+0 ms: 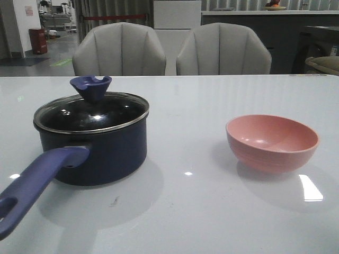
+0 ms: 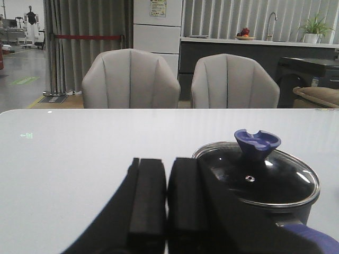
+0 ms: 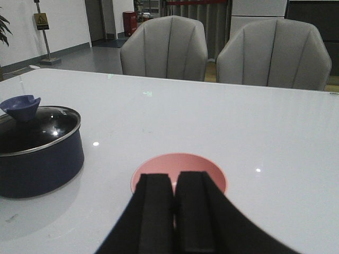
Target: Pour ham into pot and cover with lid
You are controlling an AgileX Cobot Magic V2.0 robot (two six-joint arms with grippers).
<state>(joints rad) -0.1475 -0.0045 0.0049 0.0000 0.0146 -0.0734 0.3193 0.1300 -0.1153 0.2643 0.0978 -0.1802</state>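
Covered pot and pink bowl on a glossy white table, both grippers closed and holding nothing.

The pot (image 1: 100, 151), a dark navy round saucepan with smooth, faintly reflective walls, stands on the table (image 1: 185, 211); its long matte blue-purple handle (image 1: 37, 182), pierced by a hole at the end, points toward the robot. The lid (image 1: 91, 112), domed glass within a shiny metal rim, sits flat on the pot, its flared blue-purple knob (image 1: 91, 87) notched at the top. The ham cannot be seen; the contents of the pot are hidden under the reflecting glass. To the right of the pot, well apart, rests the pink bowl (image 1: 272, 142), hemispherical and matte, its visible interior bare. The left gripper (image 2: 167, 198) has its flat black pads pressed together beside the pot; the right gripper (image 3: 174, 211), pads likewise together, hangs over the bowl's near rim. Two padded grey chairs (image 1: 119, 50) stand behind the table.
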